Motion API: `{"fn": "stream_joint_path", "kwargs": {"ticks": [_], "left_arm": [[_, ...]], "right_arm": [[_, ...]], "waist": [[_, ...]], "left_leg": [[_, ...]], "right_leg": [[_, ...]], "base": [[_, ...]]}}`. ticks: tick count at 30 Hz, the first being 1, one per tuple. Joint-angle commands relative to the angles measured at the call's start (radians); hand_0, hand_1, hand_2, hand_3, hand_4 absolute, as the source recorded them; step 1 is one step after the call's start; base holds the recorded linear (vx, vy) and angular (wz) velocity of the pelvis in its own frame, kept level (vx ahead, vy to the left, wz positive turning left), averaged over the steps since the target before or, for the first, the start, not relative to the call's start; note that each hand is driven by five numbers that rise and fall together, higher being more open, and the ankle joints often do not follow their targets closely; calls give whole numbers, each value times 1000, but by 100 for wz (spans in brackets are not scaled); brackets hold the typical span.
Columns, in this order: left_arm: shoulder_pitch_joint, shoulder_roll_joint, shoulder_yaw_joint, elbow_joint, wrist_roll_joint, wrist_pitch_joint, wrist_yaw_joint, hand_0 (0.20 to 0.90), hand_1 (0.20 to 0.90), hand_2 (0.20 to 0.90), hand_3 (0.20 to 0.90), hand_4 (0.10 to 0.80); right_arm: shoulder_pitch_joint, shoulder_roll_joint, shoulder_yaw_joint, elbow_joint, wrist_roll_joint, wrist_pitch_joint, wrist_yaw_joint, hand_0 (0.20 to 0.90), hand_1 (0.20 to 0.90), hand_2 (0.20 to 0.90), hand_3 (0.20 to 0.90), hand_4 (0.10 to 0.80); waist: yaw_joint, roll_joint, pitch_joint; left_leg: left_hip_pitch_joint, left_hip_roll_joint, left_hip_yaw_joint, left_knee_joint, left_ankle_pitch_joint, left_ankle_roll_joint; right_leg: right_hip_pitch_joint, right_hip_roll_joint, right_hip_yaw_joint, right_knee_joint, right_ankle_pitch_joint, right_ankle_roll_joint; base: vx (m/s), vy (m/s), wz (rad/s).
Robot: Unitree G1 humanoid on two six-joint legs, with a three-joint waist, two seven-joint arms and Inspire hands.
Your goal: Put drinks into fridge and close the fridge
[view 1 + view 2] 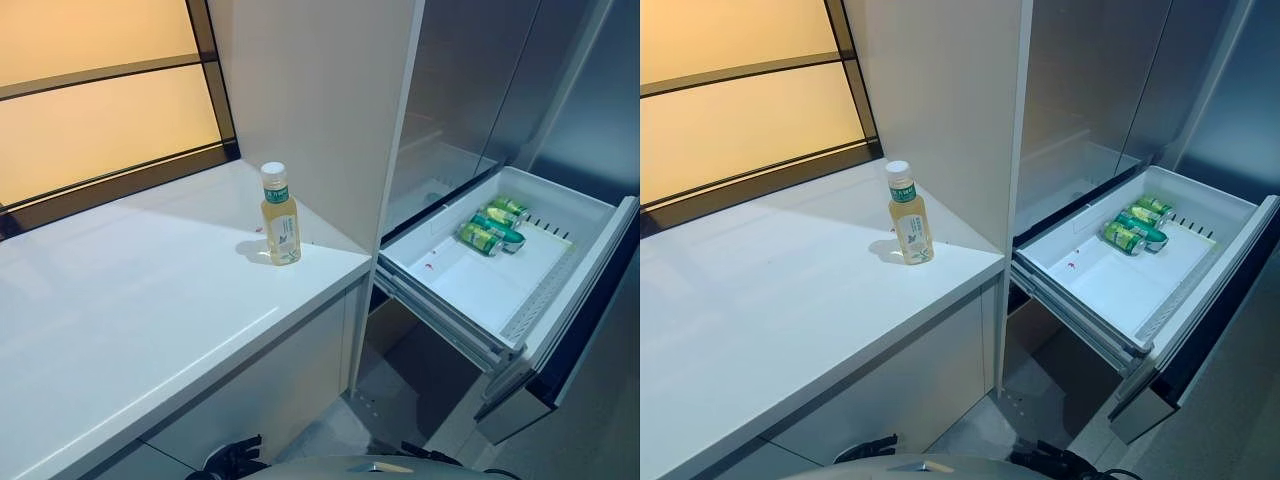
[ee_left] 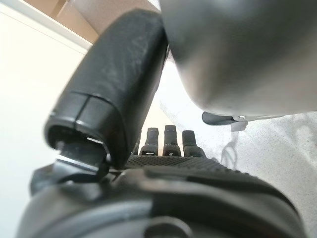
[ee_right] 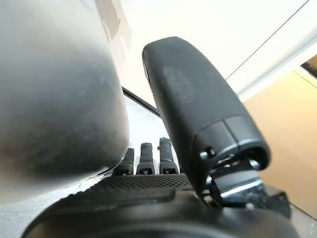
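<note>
While both hands hang empty with straight fingers, left hand (image 2: pixel 168 148) and right hand (image 3: pixel 148 158), the bottle (image 1: pixel 280 215) waits mid-frame on the tabletop (image 1: pixel 130 300). Grab it round the middle, keep it straight up, then lay it by the cans (image 1: pixel 492 225) in the drawer (image 1: pixel 480 285) at right

White counter (image 1: pixel 130 300) bearing one upright bottle (image 1: pixel 280 215) near its fridge-side edge. Open fridge drawer (image 1: pixel 470 290) holding three green cans (image 1: pixel 492 226) lying together at its back; neither is near any fingers.
</note>
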Motion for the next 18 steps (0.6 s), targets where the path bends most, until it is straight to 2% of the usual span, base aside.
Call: {"fn": "stream_joint_path", "kwargs": {"ticks": [1, 13, 18], "left_arm": [[-59, -57, -5, 47, 24, -47, -20, 900, 900, 900, 900, 800], [-75, -47, 16, 51, 17, -78, 41, 900, 900, 900, 900, 800], [-92, -37, 1, 27, 41, -140, 33, 900, 900, 900, 900, 800]], "right_arm": [[-42, 47, 22, 74, -7, 11, 49, 900, 900, 900, 900, 800], [-49, 44, 23, 75, -6, 17, 51, 900, 900, 900, 900, 800], [-54, 34, 24, 72, -20, 23, 54, 900, 900, 900, 900, 800]], "waist": [[1, -16, 14], [1, -18, 8], [-4, -15, 7]], "left_leg": [[-20, -44, 25, 7, -24, 32], [-18, -44, 27, 7, -24, 32], [-15, -42, 32, 7, -25, 30]], "right_leg": [[21, -29, 22, 7, -3, 74], [24, -27, 24, 10, -6, 73], [25, -26, 25, 12, -7, 72]], "base": [[0, 0, 0], [0, 0, 0], [0, 0, 0]]}}
